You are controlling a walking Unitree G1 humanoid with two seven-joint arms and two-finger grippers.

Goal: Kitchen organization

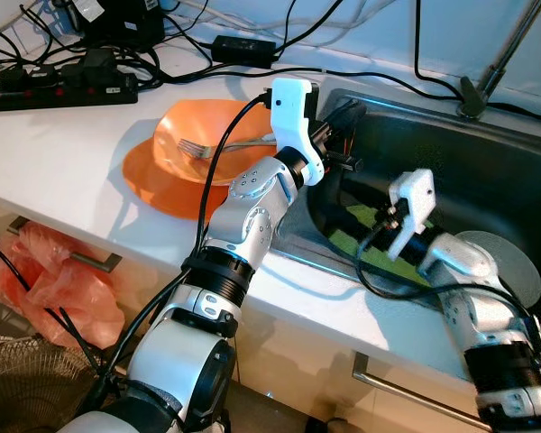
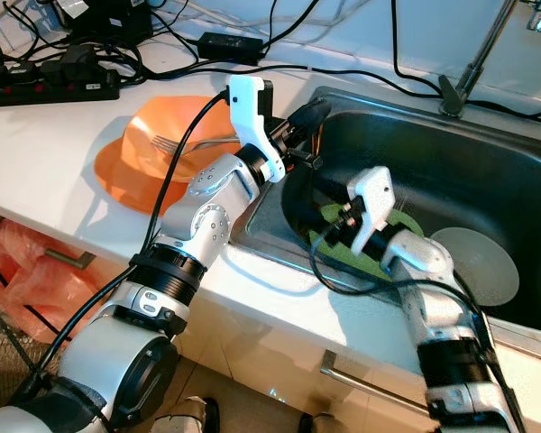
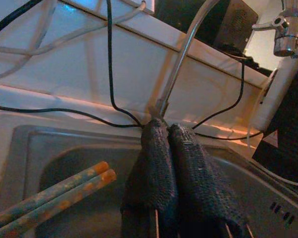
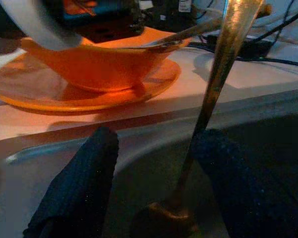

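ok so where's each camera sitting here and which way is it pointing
Left eye view: on the head, looking down at counter and sink; both silver arms show, left tool at the sink's far-left rim, right tool in the basin.
Right eye view: same head, same scene, slightly shifted.
Left wrist view: along the shut fingers across the sink toward the faucet; chopsticks alongside.
Right wrist view: along spread fingers from inside the sink, facing the orange bowl; a utensil handle rises between them.
Shared: bowl and fork show in eye and right wrist views.

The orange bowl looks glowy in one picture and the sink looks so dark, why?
Right wrist view: light brightens the orange bowl, while the sink below sits in dim shade. Left eye view: even daylight, sharp, the sink basin still dark.
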